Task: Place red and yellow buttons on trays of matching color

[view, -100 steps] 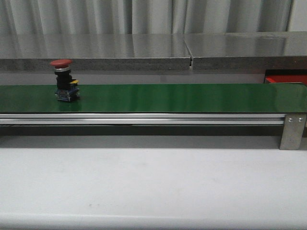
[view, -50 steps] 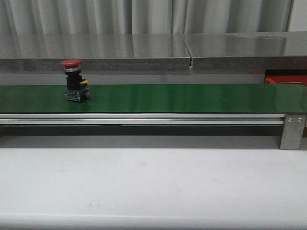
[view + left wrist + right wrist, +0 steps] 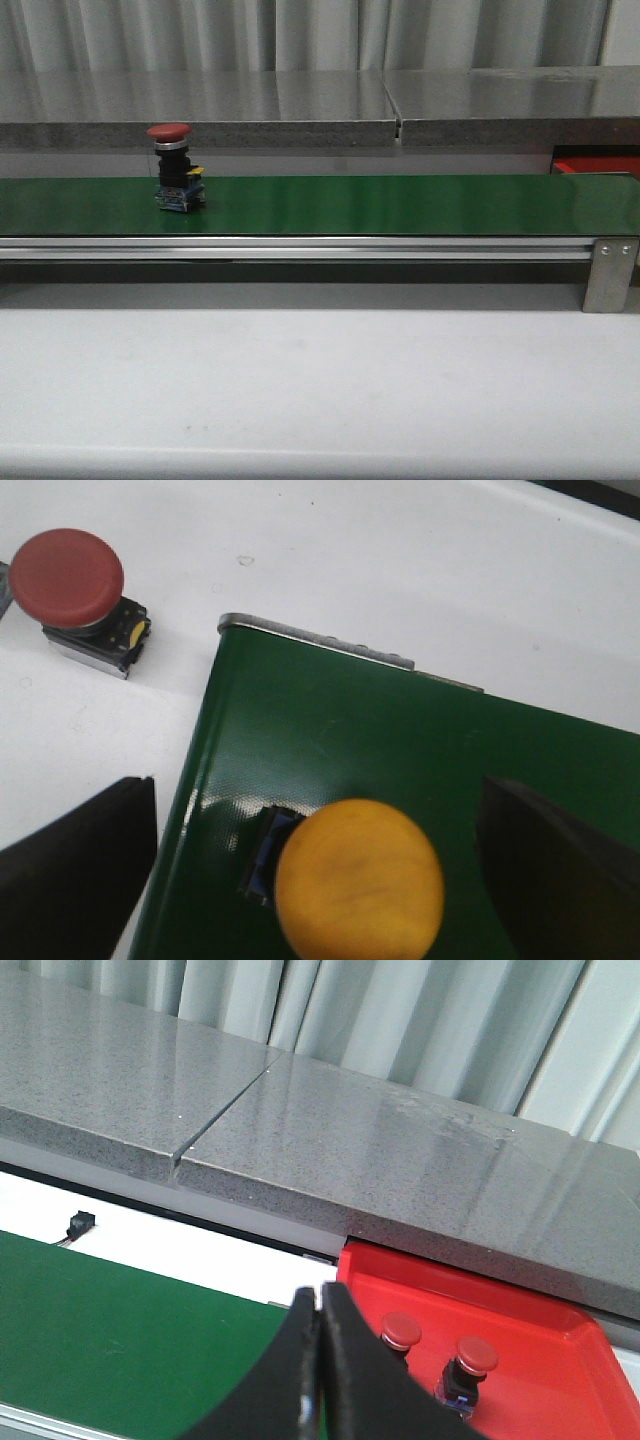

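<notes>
Grey curtains hang behind a long stone ledge (image 3: 300, 100), and below it the green belt (image 3: 380, 205) runs across the white table (image 3: 320, 380). A red button (image 3: 175, 168) stands upright on the belt, toward its left. At the belt's end a yellow button (image 3: 358, 880) sits between the spread fingers of the left gripper (image 3: 320, 880) (untouched by either), another red one (image 3: 75, 590) beside it on the table. The right gripper (image 3: 320, 1370) is pressed together, empty, near the red tray (image 3: 540, 1310) holding two red buttons (image 3: 400, 1332).
</notes>
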You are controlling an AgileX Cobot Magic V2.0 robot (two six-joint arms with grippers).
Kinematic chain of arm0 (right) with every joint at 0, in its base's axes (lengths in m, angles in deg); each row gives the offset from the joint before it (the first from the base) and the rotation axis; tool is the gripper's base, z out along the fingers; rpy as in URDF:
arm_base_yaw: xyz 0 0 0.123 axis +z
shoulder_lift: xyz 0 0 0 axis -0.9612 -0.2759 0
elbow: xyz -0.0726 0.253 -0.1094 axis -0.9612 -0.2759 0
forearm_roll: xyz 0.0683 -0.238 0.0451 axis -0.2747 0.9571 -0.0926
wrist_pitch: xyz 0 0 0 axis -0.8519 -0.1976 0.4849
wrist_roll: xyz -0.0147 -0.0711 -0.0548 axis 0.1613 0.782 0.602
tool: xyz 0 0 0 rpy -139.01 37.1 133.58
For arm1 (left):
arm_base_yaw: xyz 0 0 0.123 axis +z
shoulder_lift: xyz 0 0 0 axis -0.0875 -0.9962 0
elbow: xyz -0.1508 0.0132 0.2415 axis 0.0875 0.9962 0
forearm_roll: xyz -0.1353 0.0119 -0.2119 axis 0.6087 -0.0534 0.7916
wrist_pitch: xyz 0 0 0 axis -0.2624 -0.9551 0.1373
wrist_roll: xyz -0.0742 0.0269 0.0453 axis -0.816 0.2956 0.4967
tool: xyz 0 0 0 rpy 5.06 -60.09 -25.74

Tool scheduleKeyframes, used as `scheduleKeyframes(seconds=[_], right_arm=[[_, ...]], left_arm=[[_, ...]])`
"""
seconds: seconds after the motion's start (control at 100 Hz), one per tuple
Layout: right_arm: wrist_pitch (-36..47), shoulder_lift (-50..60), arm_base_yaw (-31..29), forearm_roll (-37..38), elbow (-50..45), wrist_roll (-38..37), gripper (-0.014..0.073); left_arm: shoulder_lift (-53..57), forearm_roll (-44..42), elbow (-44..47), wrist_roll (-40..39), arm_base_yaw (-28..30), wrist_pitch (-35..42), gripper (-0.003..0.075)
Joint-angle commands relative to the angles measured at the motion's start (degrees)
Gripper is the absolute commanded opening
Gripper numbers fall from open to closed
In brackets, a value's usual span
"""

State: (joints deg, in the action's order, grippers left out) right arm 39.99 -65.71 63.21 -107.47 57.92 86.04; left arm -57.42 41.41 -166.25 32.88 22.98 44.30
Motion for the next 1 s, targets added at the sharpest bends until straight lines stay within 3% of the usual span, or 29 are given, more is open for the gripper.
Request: scheduleKeyframes(seconds=[0.0, 0.43, 0.89, 0.99], right_arm=[[0.69, 0.12, 0.02, -0.95, 1.56, 0.61, -0.0068], [0.69, 0.12, 0.02, -0.95, 1.56, 0.61, -0.0068], [0.69, 0.12, 0.02, -0.95, 1.56, 0.61, -0.0068], [0.69, 0.12, 0.02, -0.95, 1.56, 0.61, -0.0068]], left_arm=[[4.74, 2.35, -1.34, 0.20, -0.42, 2.89, 0.0641], [20.52, 3.95, 1.48, 2.54, -5.92, 5.47, 0.0641], [51.65, 4.20, 33.19, 3.63, -9.86, 14.56, 0.0636], [57.78, 4.22, 38.62, 3.63, -9.86, 14.35, 0.0580]])
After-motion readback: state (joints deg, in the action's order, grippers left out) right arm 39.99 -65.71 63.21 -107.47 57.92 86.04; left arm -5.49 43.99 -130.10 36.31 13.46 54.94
